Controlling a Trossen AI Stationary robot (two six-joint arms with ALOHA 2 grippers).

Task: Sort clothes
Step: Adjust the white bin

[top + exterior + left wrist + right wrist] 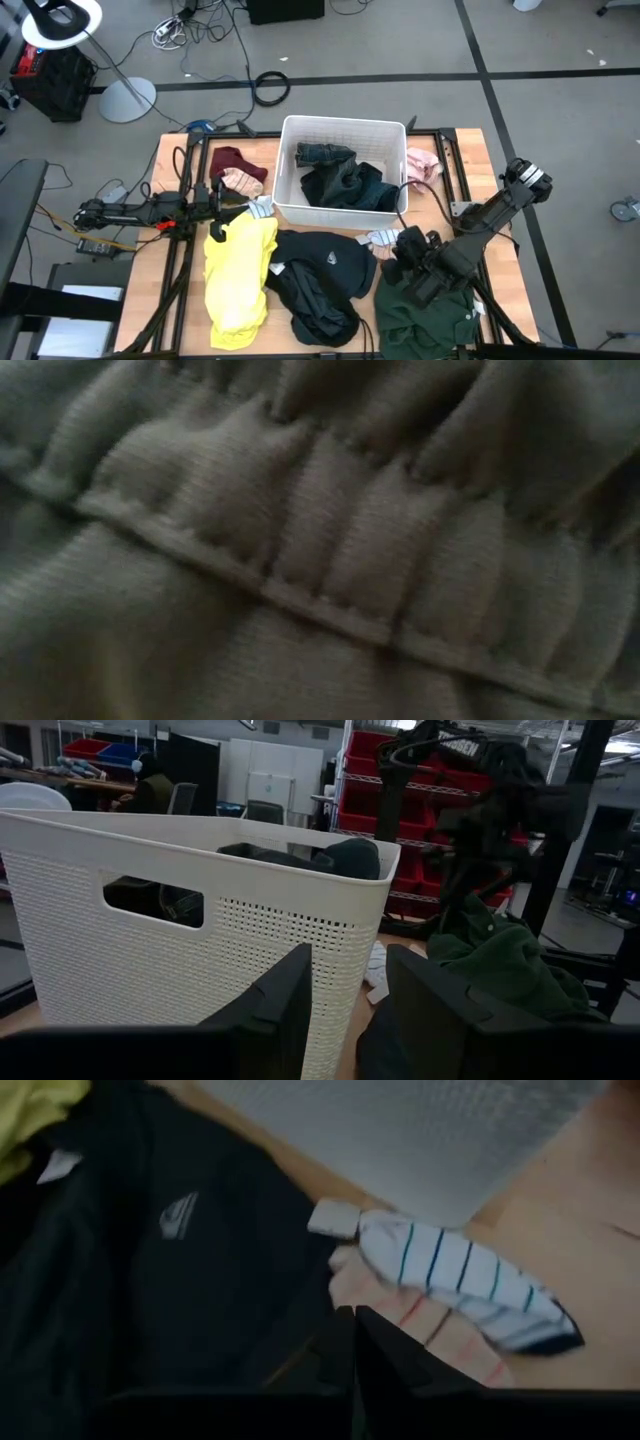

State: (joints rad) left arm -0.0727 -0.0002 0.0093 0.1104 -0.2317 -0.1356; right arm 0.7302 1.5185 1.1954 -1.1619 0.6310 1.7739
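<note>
The left gripper [214,207] is held open and empty, the yellow shirt [238,275] just beside its jaws. The right gripper [352,1342] is closed (fingers together, nothing visibly pinched), the striped socks [462,1280] just ahead.

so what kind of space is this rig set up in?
Most likely a robotics lab or workshop. The wooden table stands on grey floor with loose cables lying around, and the left wrist view shows red parts-bin shelving and office chairs beyond the white basket.
</note>
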